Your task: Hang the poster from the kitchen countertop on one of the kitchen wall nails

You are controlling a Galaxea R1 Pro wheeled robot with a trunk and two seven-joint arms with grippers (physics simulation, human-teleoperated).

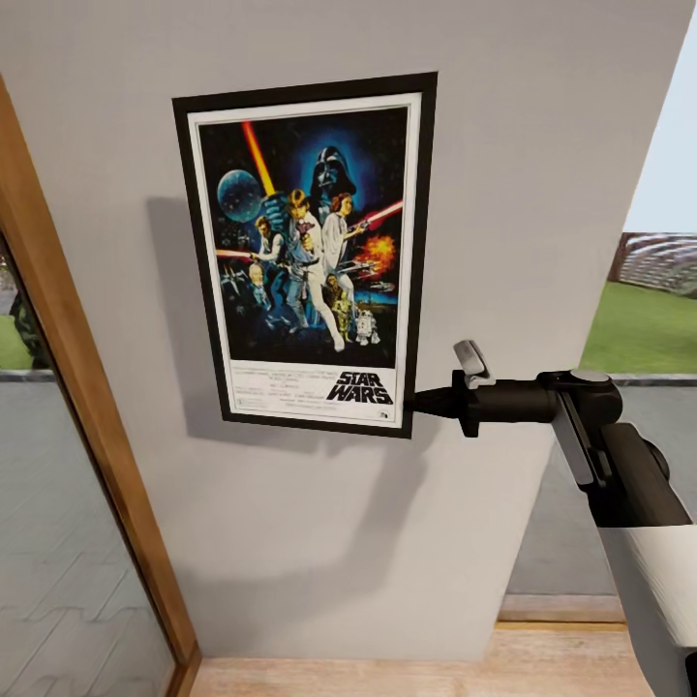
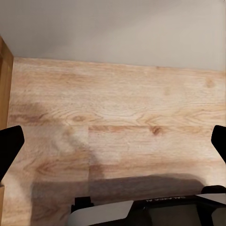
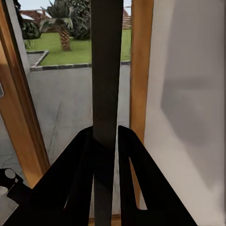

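The Star Wars poster point(image 1: 308, 252) stands upright and in front of the grey wall point(image 1: 319, 542), with its black frame and white border fully in sight in the head view. My right gripper point(image 1: 418, 401) is shut on the poster's lower right edge. In the right wrist view the poster's dark edge point(image 3: 106, 61) runs between the two black fingers point(image 3: 128, 155). My left gripper point(image 2: 113, 143) is open over the wooden floor point(image 2: 117, 103), holding nothing. The kitchen countertop is out of view, and I cannot see a nail.
A wooden door frame point(image 1: 92, 436) with glass panes runs down the wall's left side. The wall ends at a corner on the right, with lawn point(image 1: 644, 329) and paving beyond. Light wooden flooring point(image 1: 407, 678) lies below.
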